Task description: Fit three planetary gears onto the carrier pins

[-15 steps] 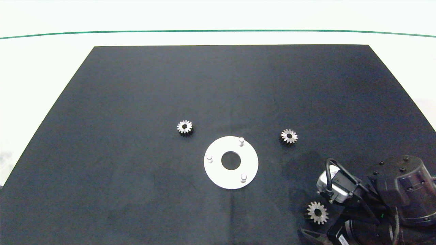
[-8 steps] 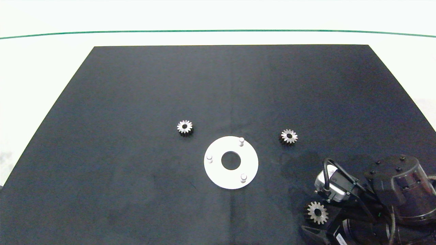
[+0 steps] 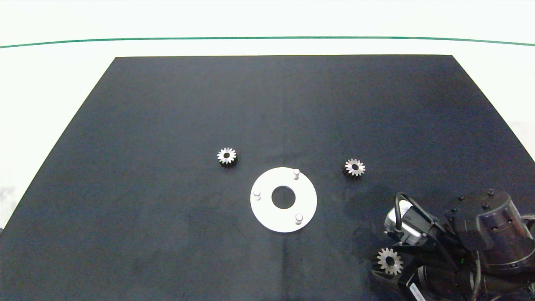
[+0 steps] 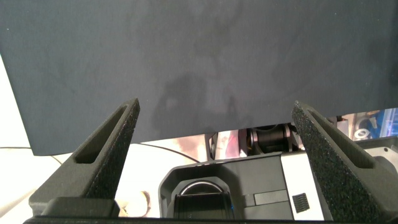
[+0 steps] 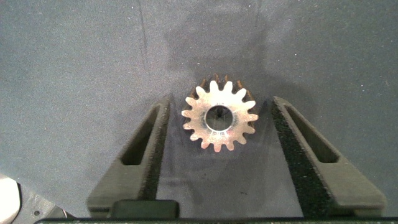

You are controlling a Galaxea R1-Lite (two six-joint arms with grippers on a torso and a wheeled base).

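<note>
Nothing is installed yet: all three pins are bare and all three gears lie flat on the black mat (image 3: 167, 125), so every placement is left to do.

Going from left to right across the head view, the left gripper (image 4: 217, 155) is out of sight there. Its wrist view shows it parked at the near edge of the mat with its fingers spread wide and nothing between them.

The left gear (image 3: 227, 156) lies up and to the left of the white disc (image 3: 267, 213), near it but apart. The disc sits at the middle of the mat with a round hole in its centre. Its pins stand upright: the left pin (image 3: 257, 194), the far pin (image 3: 296, 173) and the near pin (image 3: 299, 218).

The middle gear (image 3: 355, 167) lies to the right of the disc, clear of it.

The right gear (image 3: 389, 261) lies near the mat's front right corner, well apart from the disc. The right gripper (image 5: 217, 134) hangs over it, fingers spread, one on each side of the gear, neither touching it. Judging by this, the first pick is under way, with closing begun, lifting and carrying still ahead.

The mat between that gear and the disc is open, and the middle gear lies off to the far side of the straight path.
</note>
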